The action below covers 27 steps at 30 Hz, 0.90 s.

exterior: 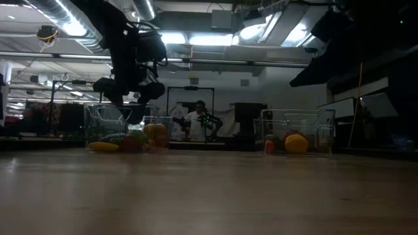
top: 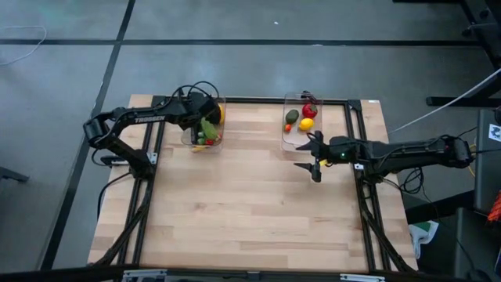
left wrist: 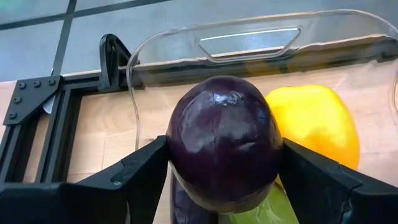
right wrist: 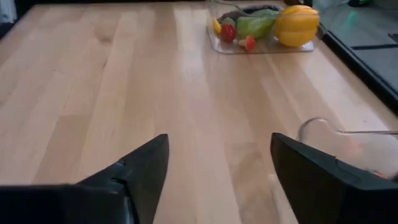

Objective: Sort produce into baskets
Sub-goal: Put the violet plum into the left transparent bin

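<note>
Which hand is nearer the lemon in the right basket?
Right. The right hand hovers open just beside that basket, near the lemon. The left hand is across the table, gripping an eggplant.

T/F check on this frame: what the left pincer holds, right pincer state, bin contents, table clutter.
1. The left pincer grips a purple eggplant. True.
2. It holds it over the right bin. False: it is over the left bin, beside a yellow pepper.
3. The right pincer is shut on a lemon. False: it is open and empty, over bare table.
4. The right bin holds a red piece, a yellow piece and a green piece. True.
5. Loose produce lies mid-table. False: none shows outside the bins.
</note>
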{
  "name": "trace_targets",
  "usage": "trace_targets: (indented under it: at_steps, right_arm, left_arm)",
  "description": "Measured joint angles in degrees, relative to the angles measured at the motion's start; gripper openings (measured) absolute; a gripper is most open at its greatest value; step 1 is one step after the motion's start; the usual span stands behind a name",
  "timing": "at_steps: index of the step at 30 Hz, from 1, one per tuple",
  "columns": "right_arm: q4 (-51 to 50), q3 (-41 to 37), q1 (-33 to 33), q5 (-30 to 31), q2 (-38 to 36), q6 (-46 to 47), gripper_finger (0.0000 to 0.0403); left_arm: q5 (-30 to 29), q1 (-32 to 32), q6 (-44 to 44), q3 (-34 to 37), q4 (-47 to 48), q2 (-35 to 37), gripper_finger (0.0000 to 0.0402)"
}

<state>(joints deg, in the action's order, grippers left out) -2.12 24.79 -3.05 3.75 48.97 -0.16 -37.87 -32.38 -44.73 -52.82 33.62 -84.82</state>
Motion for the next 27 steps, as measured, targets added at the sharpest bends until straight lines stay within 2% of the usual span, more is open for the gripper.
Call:
trace_targets:
  at_steps: [3, 7, 17, 19, 27]
  right_arm:
    - [5.1, -3.8, 0.0, -0.9, 0.0, 0.4, 0.0250]
    - [11.9, -8.7, 0.0, -0.6, 0.0, 1.4, 0.0181]
    - [17.7, -14.8, 0.0, -0.4, 0.0, 1.4, 0.0019]
    - [20.4, -16.4, 0.0, -0.4, 0.0, 1.2, 0.0006]
    - [28.9, -21.8, 0.0, -0.4, -2.6, 1.2, 0.0023]
  left_arm:
    - [0.0, 0.0, 0.0, 0.0, 0.0, 0.0, 0.0278]
    - [0.0, 0.0, 0.0, 0.0, 0.0, 0.0, 0.0278]
    - [0.0, 0.0, 0.1, 0.0, 0.0, 0.0, 0.0278]
    - [0.0, 0.0, 0.1, 0.0, 0.0, 0.0, 0.0278]
    - [0.0, 0.0, 0.1, 0.0, 0.0, 0.0, 0.0278]
